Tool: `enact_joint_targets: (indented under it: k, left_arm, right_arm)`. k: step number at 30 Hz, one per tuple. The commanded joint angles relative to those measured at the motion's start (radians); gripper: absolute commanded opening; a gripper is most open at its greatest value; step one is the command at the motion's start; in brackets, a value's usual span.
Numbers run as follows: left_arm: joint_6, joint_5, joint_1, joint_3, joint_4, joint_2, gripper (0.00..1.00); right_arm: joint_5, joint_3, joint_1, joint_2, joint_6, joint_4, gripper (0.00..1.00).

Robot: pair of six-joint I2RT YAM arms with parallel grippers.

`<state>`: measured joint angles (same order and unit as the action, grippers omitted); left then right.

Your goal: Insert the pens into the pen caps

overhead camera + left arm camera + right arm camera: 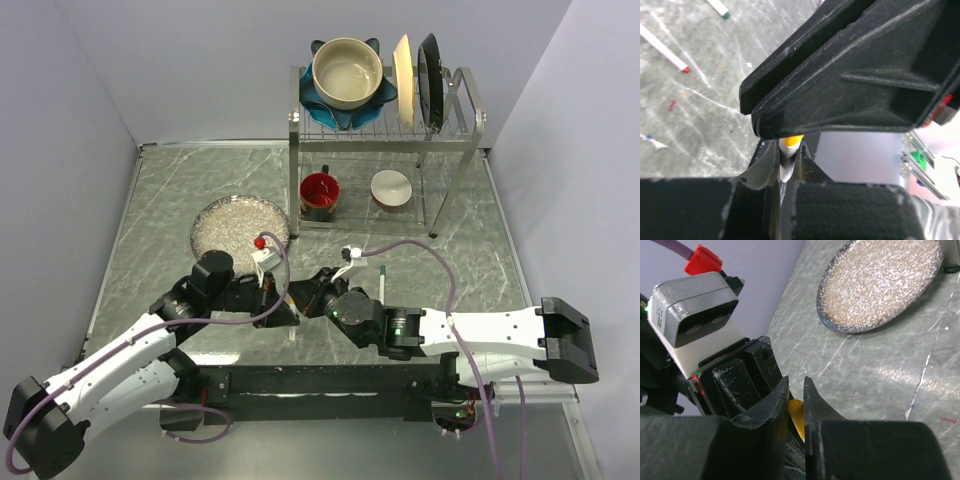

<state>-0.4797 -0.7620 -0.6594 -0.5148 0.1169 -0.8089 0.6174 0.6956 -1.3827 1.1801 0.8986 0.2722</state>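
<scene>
My left gripper (283, 308) is shut on a white-barrelled pen (786, 167) whose yellow end (790, 141) points up against the right gripper's fingers (850, 65). My right gripper (303, 297) is shut on a yellow pen cap (796, 416), pinched between its jaws just in front of the left gripper's fingers (742, 382). The two grippers meet tip to tip above the near middle of the table. I cannot tell whether the pen tip is inside the cap. Two more pens lie on the table, one red-ended (662, 48) and one green-ended (720, 7).
A speckled plate (240, 225) lies just behind the grippers. A dish rack (385, 130) at the back holds a bowl, plates, a red cup (320, 190) and a small bowl (391, 187). A white pen (382, 282) lies right of the grippers. A small red piece (671, 105) lies on the table.
</scene>
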Motion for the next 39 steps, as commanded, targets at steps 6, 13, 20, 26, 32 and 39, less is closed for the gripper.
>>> enact_joint_targets:
  k: [6,13,20,26,32,39]
  left_arm:
    - [0.047,0.446,0.141,-0.139,-0.373,0.076,0.01]
    - [-0.056,0.254,0.234,-0.119,-0.471,0.045,0.01]
    - [-0.089,0.23,0.234,-0.077,-0.493,0.054,0.01]
    - [-0.099,0.136,0.233,-0.047,-0.497,0.074,0.01]
    - [-0.05,0.089,0.227,-0.004,-0.421,0.139,0.01]
    - [-0.034,0.066,0.222,-0.041,-0.359,0.145,0.01]
  right_arm:
    - [-0.441,-0.01,-0.15,0.082,0.123,-0.321,0.0]
    - [-0.26,0.082,-0.21,0.099,0.033,-0.456,0.0]
    - [-0.231,0.122,-0.234,0.147,0.019,-0.412,0.0]
    - [-0.151,0.176,-0.214,0.093,0.007,-0.458,0.0]
    - [-0.114,0.266,-0.121,0.061,-0.099,-0.479,0.08]
    - [-0.127,0.349,-0.001,0.043,-0.242,-0.421,0.2]
